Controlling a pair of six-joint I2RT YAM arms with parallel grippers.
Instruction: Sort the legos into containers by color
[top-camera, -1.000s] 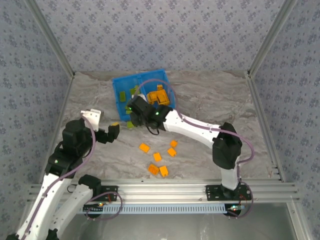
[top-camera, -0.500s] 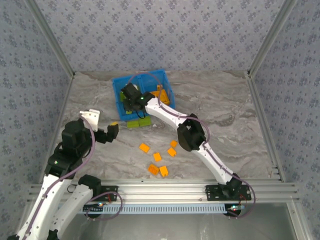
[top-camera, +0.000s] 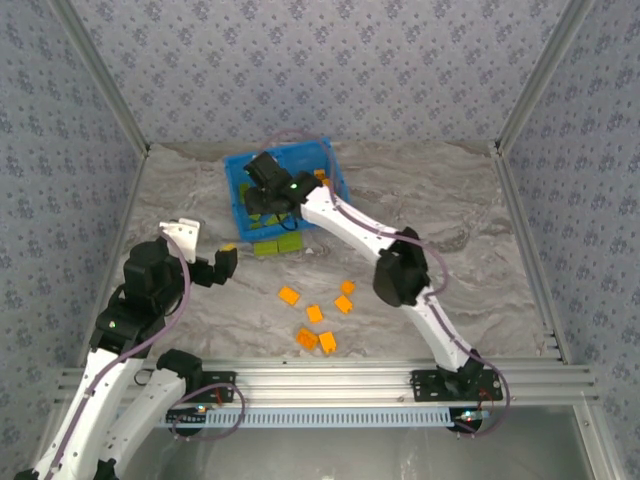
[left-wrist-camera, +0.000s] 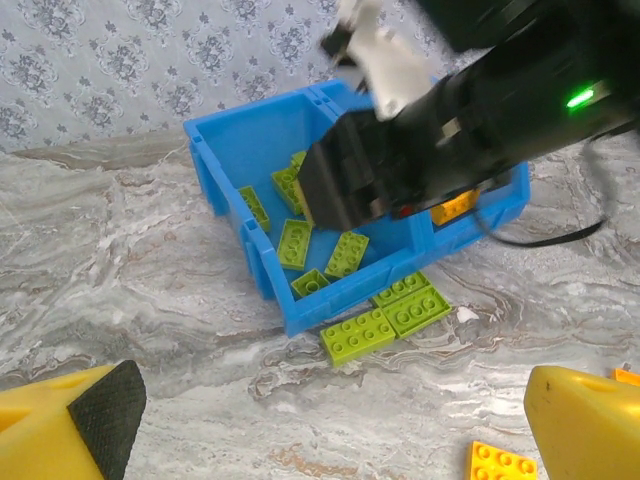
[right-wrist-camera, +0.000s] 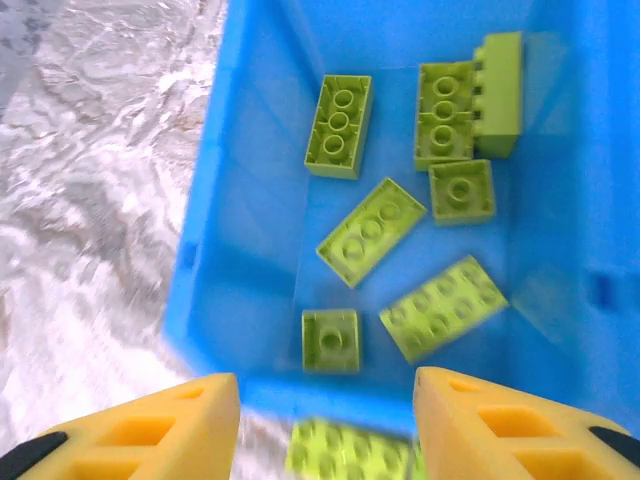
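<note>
Your right gripper (top-camera: 256, 204) (right-wrist-camera: 322, 390) has swung from the table onto the blue bin (top-camera: 231, 190) (right-wrist-camera: 250, 150) and hangs over its left compartment, jaws parted and empty, above the lime green legos (right-wrist-camera: 370, 232) (left-wrist-camera: 295, 243). You have orange legos (left-wrist-camera: 455, 207) in the right compartment. Green bricks (top-camera: 275, 245) (left-wrist-camera: 385, 322) lie just before the bin on the grey marbled table (top-camera: 480, 230), with loose orange bricks (top-camera: 315, 313) nearer the arm bases. Your left gripper (top-camera: 205, 250) (left-wrist-camera: 330, 420) gapes wide, empty. Patterned wallpaper (top-camera: 330, 60) surrounds the table.

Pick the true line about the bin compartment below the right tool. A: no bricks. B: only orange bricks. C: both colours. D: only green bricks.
D: in the right wrist view, every brick in the compartment under the right tool is lime green, like this green brick.
</note>
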